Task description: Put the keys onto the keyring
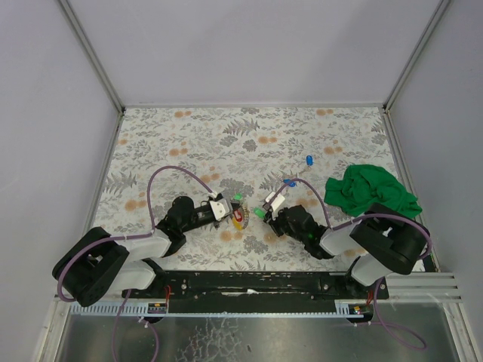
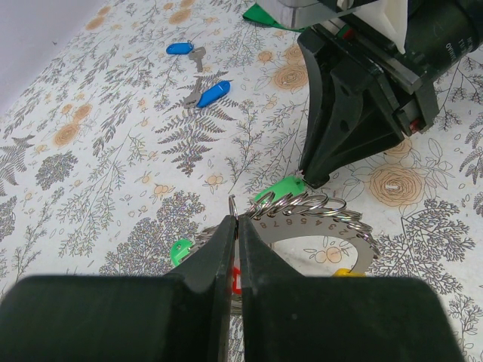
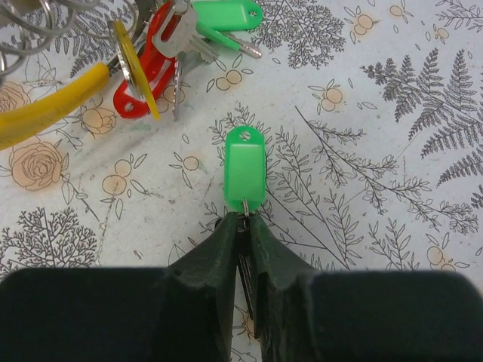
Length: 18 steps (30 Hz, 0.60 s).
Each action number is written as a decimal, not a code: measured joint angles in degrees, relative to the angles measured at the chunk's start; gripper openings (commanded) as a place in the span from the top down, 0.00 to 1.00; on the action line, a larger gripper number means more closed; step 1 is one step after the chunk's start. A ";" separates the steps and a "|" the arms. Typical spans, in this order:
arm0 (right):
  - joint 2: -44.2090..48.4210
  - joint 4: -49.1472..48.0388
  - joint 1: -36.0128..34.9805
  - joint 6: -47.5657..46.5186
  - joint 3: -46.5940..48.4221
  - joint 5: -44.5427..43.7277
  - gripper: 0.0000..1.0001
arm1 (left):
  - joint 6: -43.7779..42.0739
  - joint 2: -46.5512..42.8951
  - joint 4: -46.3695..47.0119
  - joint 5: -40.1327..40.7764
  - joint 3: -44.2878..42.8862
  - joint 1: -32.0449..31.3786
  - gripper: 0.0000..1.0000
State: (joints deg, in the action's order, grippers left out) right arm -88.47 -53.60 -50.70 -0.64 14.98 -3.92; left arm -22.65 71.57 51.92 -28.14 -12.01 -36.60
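Keyring (image 2: 321,226) near the front middle of flowered table (image 1: 189,143), between the two gripper tips. Pinched at its near edge by left gripper (image 2: 235,234): both jaws pressed together on the thin grey metal, no gap visible in left wrist view. Gathered at the ring: small wire loops, a green tag (image 2: 181,250) on its left side in that view, a red tag (image 2: 233,280) and a yellow tag (image 2: 343,272) close beside the fingers. Right gripper (image 3: 243,220) closed as well, gripping green-tagged key (image 3: 244,167) by the metal part, tag pointing straight forward out of the fingertips, close to the table surface. Held key near the keyring but apart from it: in right wrist view, ring cluster up and to the left, bare strip of table between. From left wrist view, same tag just behind the wire loops, right gripper tip directly beside it; touching the loops or not, impossible to tell there. Two loose keys further away, beyond right gripper: near blue-tagged key (image 2: 213,93) and far blue-tagged key (image 2: 179,48), both well apart from keyring. Green cloth (image 1: 371,192) crumpled at right side of table, next to right arm.
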 measured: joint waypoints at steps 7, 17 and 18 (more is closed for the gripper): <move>-0.90 0.44 0.00 0.02 0.94 -0.09 0.92 | 0.00 0.00 0.00 0.00 0.00 0.00 1.00; -0.13 2.34 0.00 -0.31 1.46 0.17 1.00 | 0.02 -0.17 0.07 -0.17 0.13 0.00 1.00; 0.52 3.39 0.00 -0.50 1.55 0.37 1.00 | 0.02 -0.28 0.20 -0.37 0.26 0.00 1.00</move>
State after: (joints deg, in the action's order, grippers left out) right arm -87.94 -50.22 -50.70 -1.15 16.53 -3.55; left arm -22.63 71.29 52.12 -28.51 -11.75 -36.60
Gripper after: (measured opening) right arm 0.011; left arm 0.007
